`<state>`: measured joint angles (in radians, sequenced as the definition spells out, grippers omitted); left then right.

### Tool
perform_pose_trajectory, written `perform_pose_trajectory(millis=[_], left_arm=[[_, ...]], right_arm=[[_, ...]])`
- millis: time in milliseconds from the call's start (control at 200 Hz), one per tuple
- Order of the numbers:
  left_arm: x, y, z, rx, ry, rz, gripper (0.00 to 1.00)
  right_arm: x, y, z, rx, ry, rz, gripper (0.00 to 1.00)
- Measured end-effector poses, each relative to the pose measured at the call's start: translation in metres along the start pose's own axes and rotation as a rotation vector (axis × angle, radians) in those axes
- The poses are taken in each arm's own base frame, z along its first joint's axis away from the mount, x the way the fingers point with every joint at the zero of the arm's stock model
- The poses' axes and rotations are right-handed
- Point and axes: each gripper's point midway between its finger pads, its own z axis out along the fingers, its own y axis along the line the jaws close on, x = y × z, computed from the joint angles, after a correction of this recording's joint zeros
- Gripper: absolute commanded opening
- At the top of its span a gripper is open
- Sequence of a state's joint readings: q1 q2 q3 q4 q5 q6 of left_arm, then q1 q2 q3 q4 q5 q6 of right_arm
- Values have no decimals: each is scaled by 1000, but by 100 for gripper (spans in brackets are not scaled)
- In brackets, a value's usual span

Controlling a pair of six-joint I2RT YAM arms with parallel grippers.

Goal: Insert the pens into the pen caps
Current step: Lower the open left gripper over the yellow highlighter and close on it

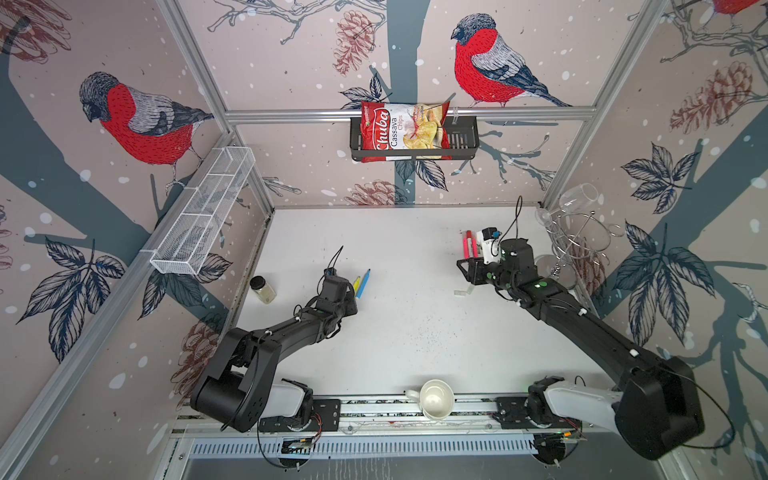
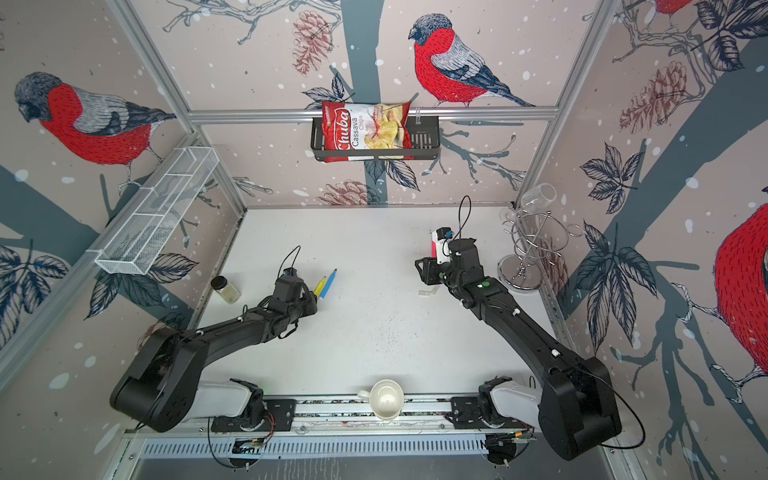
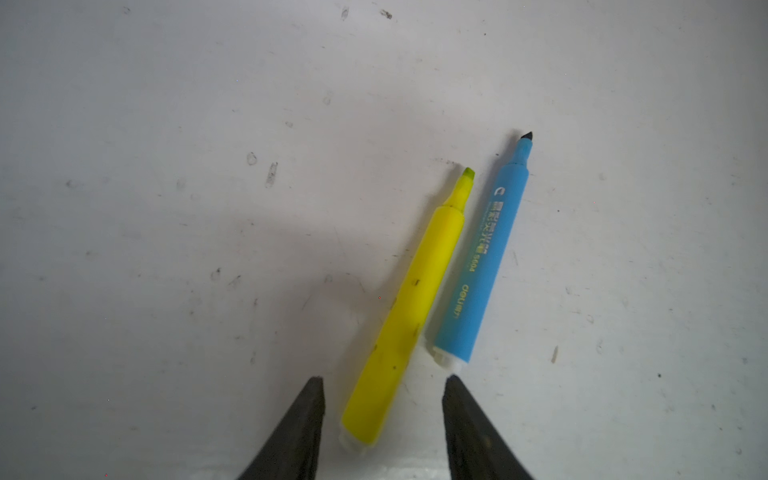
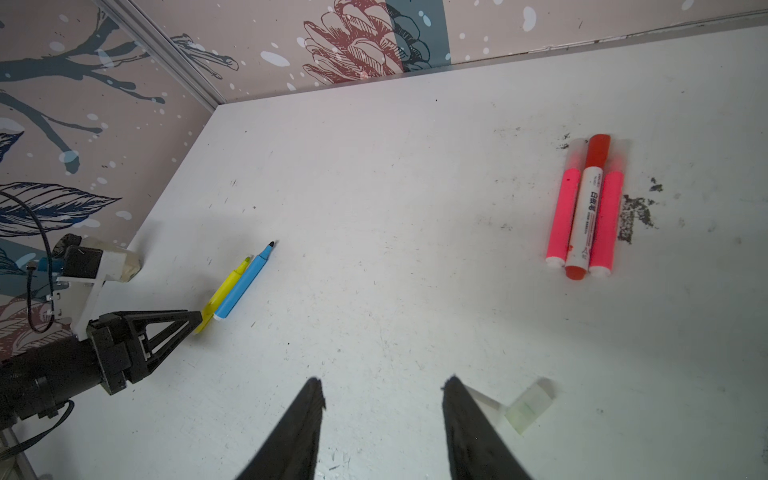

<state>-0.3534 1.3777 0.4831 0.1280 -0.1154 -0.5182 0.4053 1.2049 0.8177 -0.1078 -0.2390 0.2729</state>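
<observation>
The left end effector [image 3: 384,380], released, straddles the tail of the yellow highlighter [image 3: 409,307]; closing could knock the blue marker [image 3: 482,266] just beside that highlighter. The right end effector [image 4: 384,384], also released, grasps nothing.

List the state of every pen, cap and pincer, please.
Yellow pen: uncapped, flat.
Blue pen: uncapped, flat.
Pink pens: both capped.
White pen: red cap on.
Loose caps: two, empty, flat.
Left pincer: open, straddling yellow pen.
Right pincer: open, empty.
</observation>
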Motion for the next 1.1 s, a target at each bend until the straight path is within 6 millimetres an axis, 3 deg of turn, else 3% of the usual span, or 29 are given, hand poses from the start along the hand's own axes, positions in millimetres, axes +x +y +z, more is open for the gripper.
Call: perform_pose_trajectory(millis=[655,1101], left_arm=[[-4,1,21,-47,25,23,38],[-3,-1,21,-39,30,-2,34]], right_arm=[[1,-4,-9,4,-22,22,49],[-4,-1,-12,-18,-51,46,49]])
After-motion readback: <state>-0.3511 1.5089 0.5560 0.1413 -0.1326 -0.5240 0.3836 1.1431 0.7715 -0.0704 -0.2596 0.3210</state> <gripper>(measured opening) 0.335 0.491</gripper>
